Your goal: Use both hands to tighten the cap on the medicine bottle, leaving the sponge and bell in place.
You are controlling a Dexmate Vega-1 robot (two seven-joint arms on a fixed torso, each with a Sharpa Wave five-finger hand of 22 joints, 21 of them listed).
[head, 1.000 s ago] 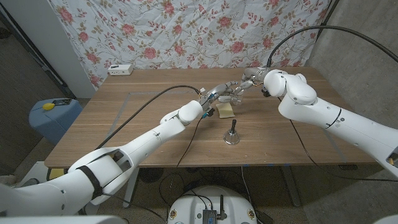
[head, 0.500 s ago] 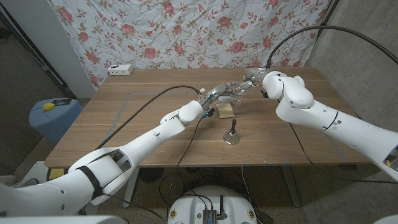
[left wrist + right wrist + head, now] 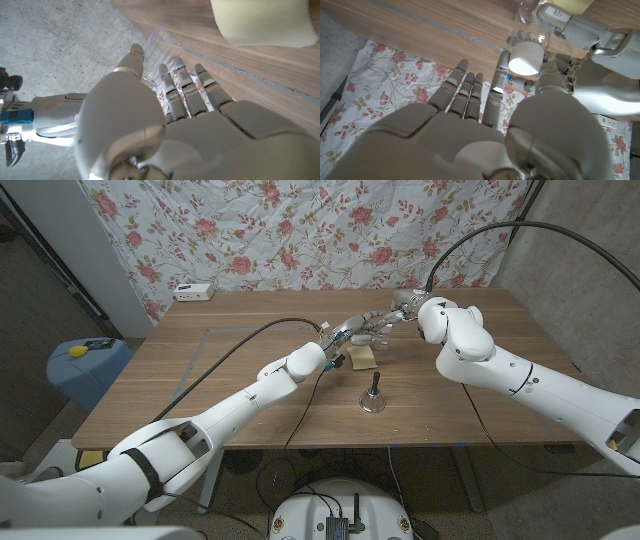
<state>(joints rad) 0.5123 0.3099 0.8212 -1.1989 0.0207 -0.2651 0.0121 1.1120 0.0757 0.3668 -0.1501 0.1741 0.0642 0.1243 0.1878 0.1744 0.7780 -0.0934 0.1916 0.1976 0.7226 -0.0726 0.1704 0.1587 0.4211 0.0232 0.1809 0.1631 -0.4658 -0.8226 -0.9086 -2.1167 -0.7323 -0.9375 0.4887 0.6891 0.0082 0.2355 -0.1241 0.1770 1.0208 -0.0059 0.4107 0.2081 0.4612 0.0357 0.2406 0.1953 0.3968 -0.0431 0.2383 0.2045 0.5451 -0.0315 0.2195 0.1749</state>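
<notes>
1. There is one medicine bottle (image 3: 530,25). It is see-through, and it has one white cap (image 3: 525,57).
2. There is one yellow sponge (image 3: 362,357) and one small bell (image 3: 373,393) with a dark handle.
3. There is also one white box (image 3: 195,292) at the far edge of the table (image 3: 200,370), well apart from the rest.
4. The bottle is in the middle of the table, toward the far side, between the two hands and just beside the sponge.
5. The left hand (image 3: 352,335) grips the clear body of the bottle with its fingers wrapped around it.
6. The right hand (image 3: 397,315) pinches the white cap between its thumb and one finger, and its other fingers are spread out.
7. The bell stands alone, nearer to the robot than the sponge, not touching either one of the hands.
8. The left half of the table is bare wood with lots of room. The right side has bare room too, under the right arm.
</notes>
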